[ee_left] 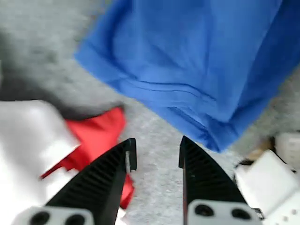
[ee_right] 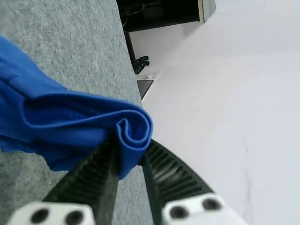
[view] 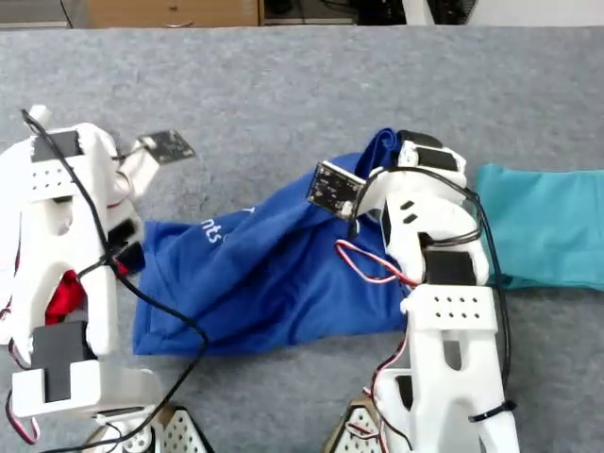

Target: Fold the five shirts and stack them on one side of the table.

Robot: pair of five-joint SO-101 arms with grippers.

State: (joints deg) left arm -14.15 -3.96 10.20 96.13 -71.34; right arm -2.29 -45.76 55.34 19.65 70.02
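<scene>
Blue shirt (view: pixel 255 274): lies crumpled in the middle of the bench (view: pixel 283 85), with one edge lifted on the far side.
Right tool (ee_right: pixel 127 151): clamped on a rolled fold of the blue shirt's edge.
Left tool (ee_left: pixel 157 152): jaws apart and empty, over bare bench between the red shirt (ee_left: pixel 93 136) and the blue hem.
Teal shirt (view: pixel 547 226): lies flat on the right side, near the blue shirt.
Handling: probably light, limp and not fragile; likely to sag and bunch wherever unsupported.
Hold: best at hem corners or shoulder seams, one per tool, with the cloth kept taut.

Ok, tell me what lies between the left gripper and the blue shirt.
Only bare grey table separates left gripper from blue shirt, per the left wrist view.
</scene>
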